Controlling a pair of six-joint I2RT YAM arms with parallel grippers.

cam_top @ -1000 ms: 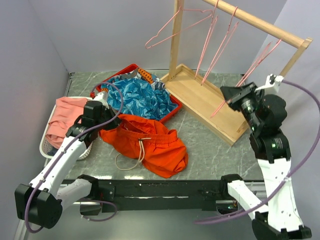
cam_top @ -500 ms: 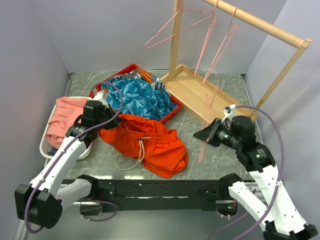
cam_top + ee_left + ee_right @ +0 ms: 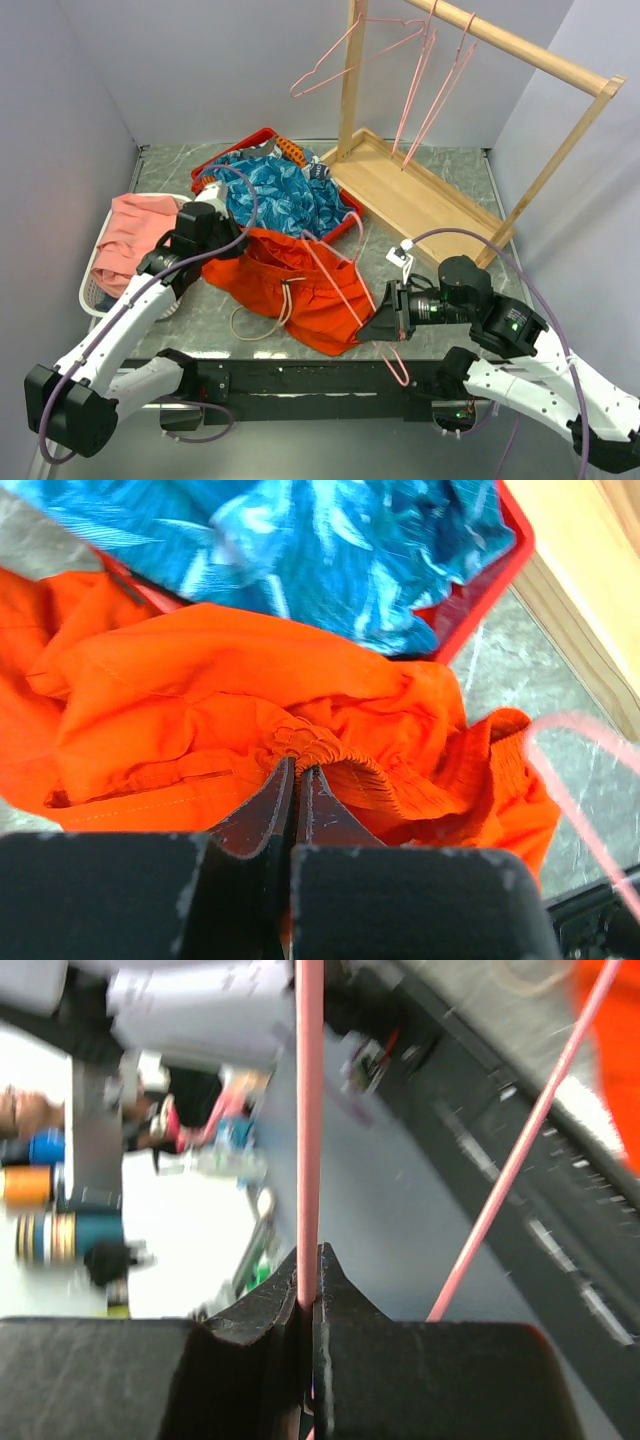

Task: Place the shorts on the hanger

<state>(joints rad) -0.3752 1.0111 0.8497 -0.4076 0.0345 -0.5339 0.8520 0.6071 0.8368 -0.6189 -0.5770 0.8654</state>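
Pinching fully closed, the left gripper [image 3: 295,772] holds the gathered waistband of the shorts [image 3: 250,680], which lie just beside the red tray [image 3: 492,585]. The right gripper [image 3: 310,1260] clamps the hanger [image 3: 309,1110] wire, slanting over them. Best to lift the waistband taut, then feed the wire through slowly.

shorts [image 3: 300,290]: orange-red, crumpled on table [image 3: 440,300] | hanger [image 3: 308,1110]: pink wire, tilted over shorts' right side
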